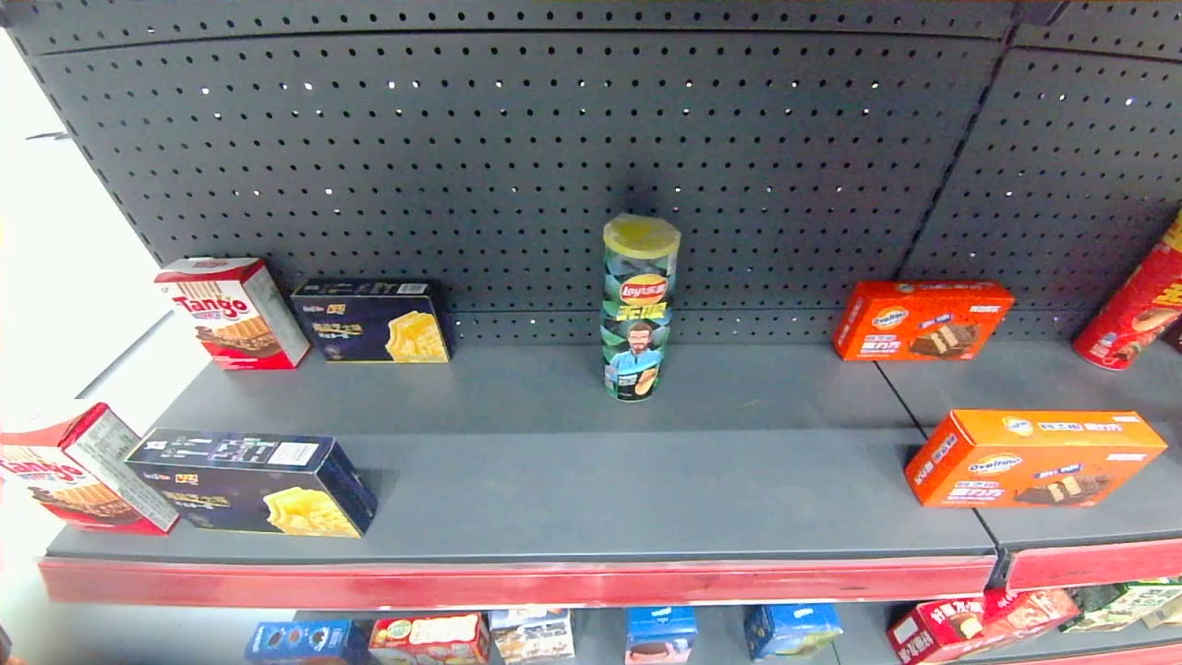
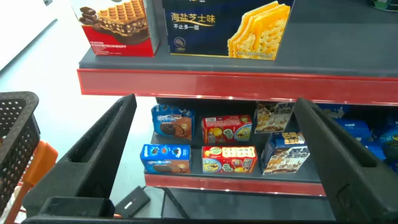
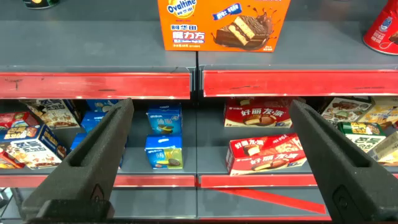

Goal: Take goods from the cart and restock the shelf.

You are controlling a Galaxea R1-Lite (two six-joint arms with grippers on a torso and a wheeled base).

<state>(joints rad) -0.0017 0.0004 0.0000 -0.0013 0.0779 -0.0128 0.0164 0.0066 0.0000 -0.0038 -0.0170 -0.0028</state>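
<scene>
the left pincer (image 2: 214, 106) and the right pincer (image 3: 211, 107) both gape wide apart, holding nothing, before the lower tiers. on the shelf (image 1: 554, 480) a chip can (image 1: 639, 309) stands upright, mid-width by the back edge. navy boxes (image 1: 372, 321) sit toward its left end and orange boxes (image 1: 921, 320) toward its right end.

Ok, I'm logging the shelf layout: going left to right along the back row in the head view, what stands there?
Red wafer box → dark cracker box → chip can → orange box → red can.
</scene>
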